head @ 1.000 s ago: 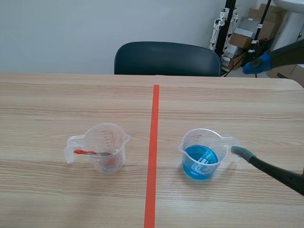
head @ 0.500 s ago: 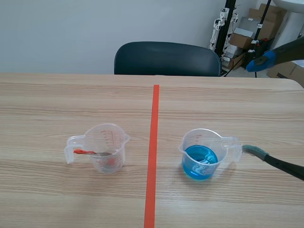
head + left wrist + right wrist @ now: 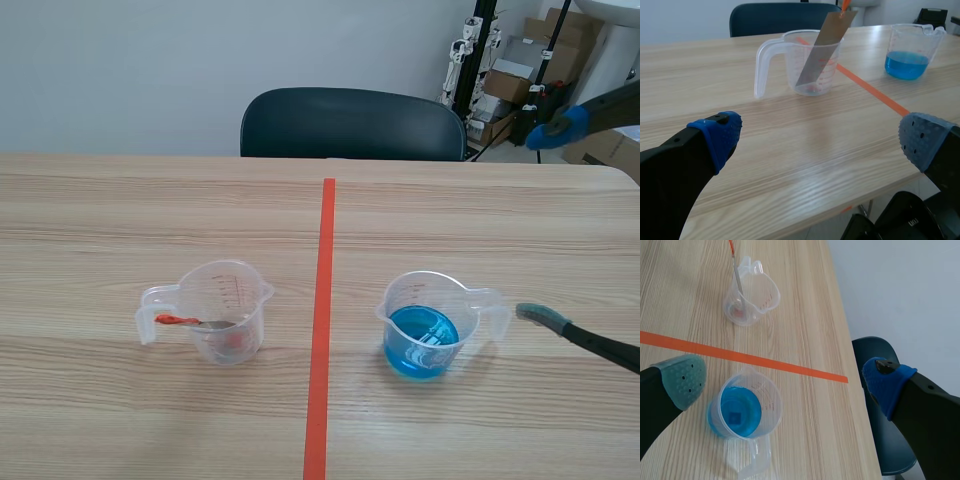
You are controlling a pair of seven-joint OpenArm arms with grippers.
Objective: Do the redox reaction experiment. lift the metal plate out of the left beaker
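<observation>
Left wrist view gives the plainest look at the metal plate (image 3: 822,50): a flat grey strip with an orange-red top end, leaning in the left beaker (image 3: 791,65), its upper part standing past the rim. Both are well ahead of the left gripper (image 3: 820,137), whose fingers are spread wide over the table (image 3: 790,160), gripping nothing. This gripper shows only in its own view. In the scene view the plate (image 3: 215,325) is just a thin sliver lying across the beaker (image 3: 245,300) toward its handle. The right gripper (image 3: 785,380) is also spread wide and grips nothing. The right beaker (image 3: 774,407) of blue liquid (image 3: 740,412) sits beneath it, beside its grey-green pad, with the left beaker far ahead.
</observation>
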